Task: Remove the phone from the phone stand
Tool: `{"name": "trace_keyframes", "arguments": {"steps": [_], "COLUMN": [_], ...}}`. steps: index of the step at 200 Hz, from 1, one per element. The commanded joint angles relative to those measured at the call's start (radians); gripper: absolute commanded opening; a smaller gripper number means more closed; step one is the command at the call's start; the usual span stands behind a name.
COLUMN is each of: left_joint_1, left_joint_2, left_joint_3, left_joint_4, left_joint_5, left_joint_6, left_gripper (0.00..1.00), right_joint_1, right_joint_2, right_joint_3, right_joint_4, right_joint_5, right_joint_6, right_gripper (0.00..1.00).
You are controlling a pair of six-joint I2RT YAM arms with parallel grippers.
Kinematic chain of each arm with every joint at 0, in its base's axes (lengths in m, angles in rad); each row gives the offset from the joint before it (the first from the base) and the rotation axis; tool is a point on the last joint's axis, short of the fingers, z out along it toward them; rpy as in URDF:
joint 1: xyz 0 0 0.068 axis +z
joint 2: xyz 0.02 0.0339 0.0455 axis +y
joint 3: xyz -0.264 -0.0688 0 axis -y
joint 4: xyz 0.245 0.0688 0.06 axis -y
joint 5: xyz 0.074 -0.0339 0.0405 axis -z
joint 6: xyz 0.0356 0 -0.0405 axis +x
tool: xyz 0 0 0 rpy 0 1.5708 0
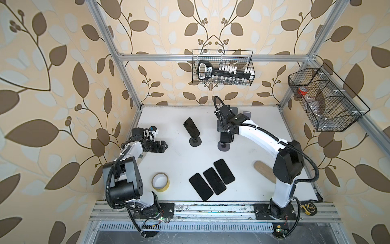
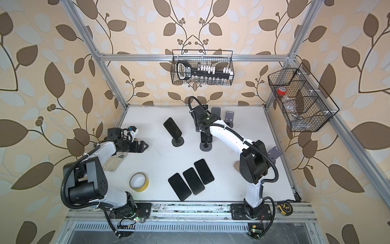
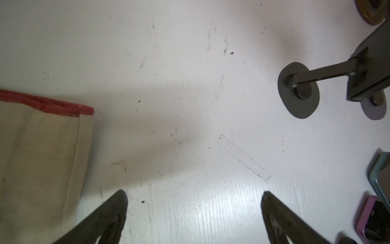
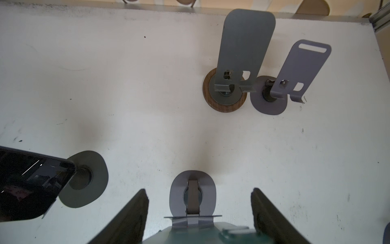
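At mid-desk (image 1: 164,126), right gripper (image 4: 198,190) straddles the phone (image 4: 196,234), jaws seemingly pressed on its edges. Phone sits on its stand (image 4: 192,196), not lifted yet, so removal is all ahead. Left gripper (image 3: 193,192) idle, jaws apart, empty. Clear room straight up; empty stands (image 4: 247,48) behind, second phone (image 4: 31,181) just beside, flat phones (image 1: 214,181) toward the front.

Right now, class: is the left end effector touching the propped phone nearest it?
Apart. Both top views show bare white table between the left end effector and that phone.
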Motion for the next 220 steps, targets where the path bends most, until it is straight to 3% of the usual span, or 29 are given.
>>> {"name": "trace_keyframes", "arguments": {"steps": [1, 123, 220], "left_joint_1": [0.009, 0.009, 0.01], "left_joint_2": [-0.019, -0.017, -0.02], "left_joint_3": [0.011, 0.01, 0.011], "left_joint_4": [-0.01, -0.01, -0.01], "left_joint_5": [0.025, 0.026, 0.028], "left_joint_6": [0.018, 0.018, 0.02], "left_gripper": [0.99, 0.99, 0.99], "right_joint_1": [0.013, 0.077, 0.227], "right_joint_2": [-0.048, -0.11, -0.06], "right_joint_3": [0.009, 0.015, 0.038], "right_joint_4": [-0.013, -0.044, -0.082], "right_joint_5": [0.005, 0.022, -0.096], "right_joint_6": [-0.035, -0.095, -0.113], "right_gripper": [0.65, 0.61, 0.61]}}
